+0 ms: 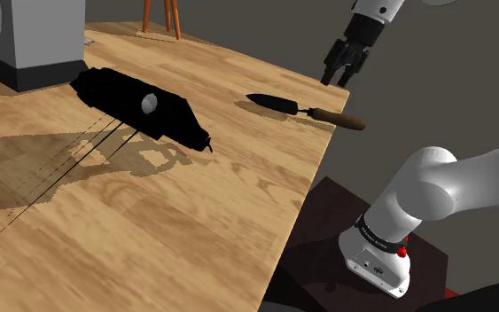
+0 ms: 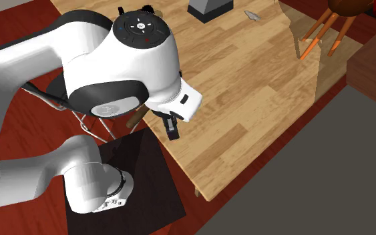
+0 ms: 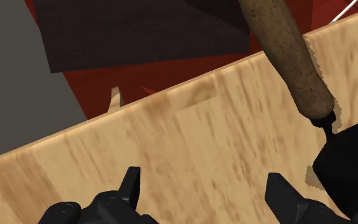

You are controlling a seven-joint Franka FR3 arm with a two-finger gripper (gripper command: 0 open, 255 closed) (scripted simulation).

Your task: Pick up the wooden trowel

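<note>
- The black gripper [image 1: 341, 74] hangs above the wooden table's [image 1: 238, 204] edge at the shoulder view's right, its fingers [image 3: 131, 183] spread wide and holding nothing.
- The trowel [image 1: 302, 110] lies at that edge, its brown handle jutting past it.
- Risk: in the wrist view the trowel lies outside the fingers, so closing here would likely miss it or knock it off the table.

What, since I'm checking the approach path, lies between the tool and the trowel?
Nothing: the wrist view shows bare tabletop between the open tool and the trowel.
</note>
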